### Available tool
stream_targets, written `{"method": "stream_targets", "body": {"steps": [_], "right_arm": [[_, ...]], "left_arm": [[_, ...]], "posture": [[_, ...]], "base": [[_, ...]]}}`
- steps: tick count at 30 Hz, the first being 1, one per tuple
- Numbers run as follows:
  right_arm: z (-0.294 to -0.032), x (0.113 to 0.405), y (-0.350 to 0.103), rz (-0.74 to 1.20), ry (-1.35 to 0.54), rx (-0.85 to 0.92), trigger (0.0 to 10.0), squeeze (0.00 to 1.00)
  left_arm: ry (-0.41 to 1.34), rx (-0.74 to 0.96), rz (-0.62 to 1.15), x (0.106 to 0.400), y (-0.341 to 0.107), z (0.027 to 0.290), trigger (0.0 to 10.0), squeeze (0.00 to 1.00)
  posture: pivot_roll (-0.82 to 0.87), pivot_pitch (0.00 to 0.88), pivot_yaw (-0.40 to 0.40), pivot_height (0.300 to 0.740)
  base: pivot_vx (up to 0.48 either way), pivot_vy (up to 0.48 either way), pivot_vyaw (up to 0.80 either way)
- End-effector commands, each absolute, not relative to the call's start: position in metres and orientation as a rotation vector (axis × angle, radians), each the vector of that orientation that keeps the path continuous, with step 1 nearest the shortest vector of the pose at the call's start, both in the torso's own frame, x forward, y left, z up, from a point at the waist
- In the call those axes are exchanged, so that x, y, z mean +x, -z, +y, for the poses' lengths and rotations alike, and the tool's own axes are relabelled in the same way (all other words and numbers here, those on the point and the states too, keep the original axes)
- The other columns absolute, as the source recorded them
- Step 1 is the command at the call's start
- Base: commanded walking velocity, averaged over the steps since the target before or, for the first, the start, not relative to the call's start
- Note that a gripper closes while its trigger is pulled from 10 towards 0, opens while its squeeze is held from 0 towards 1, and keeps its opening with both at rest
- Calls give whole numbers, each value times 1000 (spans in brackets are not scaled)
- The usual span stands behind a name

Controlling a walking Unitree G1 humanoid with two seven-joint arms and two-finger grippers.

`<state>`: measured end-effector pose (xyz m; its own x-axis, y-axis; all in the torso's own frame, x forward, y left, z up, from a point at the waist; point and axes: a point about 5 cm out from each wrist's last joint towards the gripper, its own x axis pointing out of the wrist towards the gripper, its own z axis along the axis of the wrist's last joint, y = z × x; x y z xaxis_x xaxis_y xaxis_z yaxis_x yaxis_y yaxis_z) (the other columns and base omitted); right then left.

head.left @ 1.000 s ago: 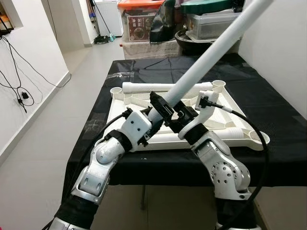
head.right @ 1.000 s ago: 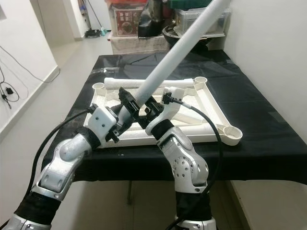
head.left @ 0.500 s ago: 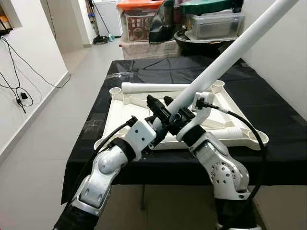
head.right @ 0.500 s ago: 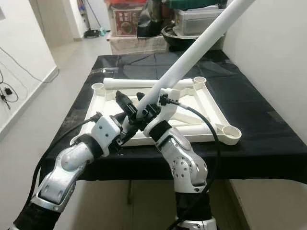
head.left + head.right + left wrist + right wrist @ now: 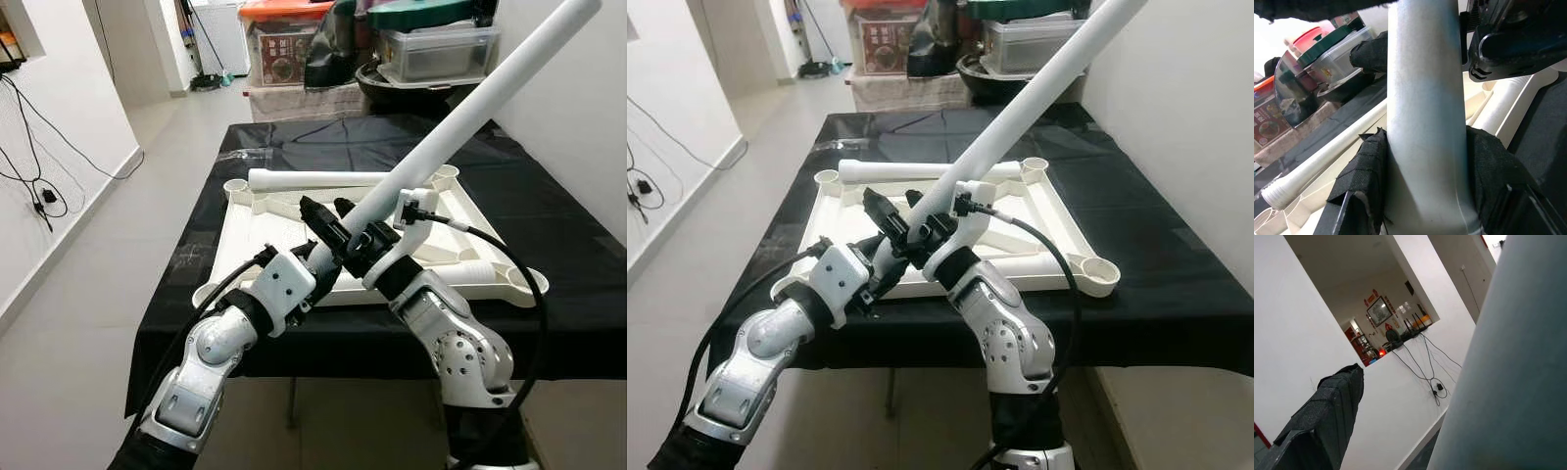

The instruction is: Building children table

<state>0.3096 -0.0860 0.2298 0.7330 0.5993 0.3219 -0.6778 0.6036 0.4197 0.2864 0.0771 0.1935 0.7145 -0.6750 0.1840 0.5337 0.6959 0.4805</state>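
A long white table leg (image 5: 460, 117) slants up to the right from in front of my chest. My left gripper (image 5: 328, 243) is shut on its lower part; in the left wrist view the leg (image 5: 1425, 122) sits between both black pads (image 5: 1364, 171). My right gripper (image 5: 370, 238) is open around the same leg just beside the left one, and the right wrist view has the leg (image 5: 1513, 382) close beside one finger (image 5: 1327, 421). Behind the grippers the white table top (image 5: 245, 230) lies upside down on the black-covered table (image 5: 558, 225), with round sockets at its corners (image 5: 448, 172).
A second white leg (image 5: 313, 179) lies along the table top's far edge, and another (image 5: 470, 269) lies near its front right corner. Storage boxes and bins (image 5: 294, 44) stand behind the table. A white wall (image 5: 578, 108) runs close on the right; open floor (image 5: 88, 294) on the left.
The held leg has swung to the right and a little forward with both grippers around it. My left arm has moved only a little. In the last half second almost nothing moved.
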Motion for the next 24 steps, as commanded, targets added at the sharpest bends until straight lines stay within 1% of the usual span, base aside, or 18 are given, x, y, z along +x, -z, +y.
{"method": "stream_targets", "body": {"steps": [1, 11, 12, 14, 15, 17, 18, 24], "right_arm": [[-83, 310, -229, -140, -764, 562, 10000, 0], [-84, 312, -229, -140, -758, 565, 10000, 0], [-85, 312, -229, -142, -756, 566, 9569, 0], [-85, 312, -229, -142, -756, 566, 9569, 0], [-85, 313, -230, -143, -755, 566, 3647, 0], [-85, 313, -230, -143, -755, 566, 3647, 0], [-85, 313, -230, -143, -757, 566, 0, 0], [-85, 312, -230, -147, -763, 567, 0, 0]], "left_arm": [[735, 427, -360, 280, -190, 70, 10000, 0], [756, 421, -351, 275, -186, 66, 10000, 0], [765, 419, -346, 272, -184, 64, 10000, 0], [765, 419, -346, 272, -184, 64, 10000, 0], [772, 414, -341, 271, -183, 63, 10000, 0], [772, 414, -341, 271, -183, 63, 10000, 0], [776, 412, -339, 270, -182, 62, 10000, 0], [777, 419, -339, 271, -181, 63, 10000, 0]], "posture": [[18, 0, 11, 740], [18, 0, 12, 740], [19, 0, 11, 740], [19, 0, 11, 740], [19, 0, 12, 740], [19, 0, 12, 740], [18, 0, 11, 740], [16, 0, 12, 740]], "base": [[0, 0, 0], [0, 0, 0], [0, 0, 0], [0, 0, 0], [0, 0, 0], [0, 0, 0], [0, 0, 0], [0, 0, 0]]}}
